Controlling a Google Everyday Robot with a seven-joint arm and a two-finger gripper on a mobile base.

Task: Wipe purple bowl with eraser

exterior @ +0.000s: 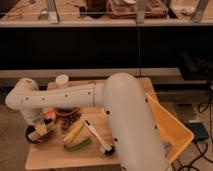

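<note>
The purple bowl (33, 137) is a small, very dark, shallow bowl at the left front of the wooden table (55, 156). My white arm reaches across the table to it from the right. My gripper (41, 128) points down toward the bowl. It is shut on the eraser (38, 132), a pale cream block, which is held above the bowl. The arm's wrist hides the back of the bowl.
An orange-brown-rimmed bowl (69, 116) stands right of the purple bowl. A yellow piece (74, 132) and a green cucumber (78, 146) lie in the middle. A white-handled brush (95, 133) lies beside them. A white cup (62, 80) stands at the back. A yellow bin (173, 128) is at the right.
</note>
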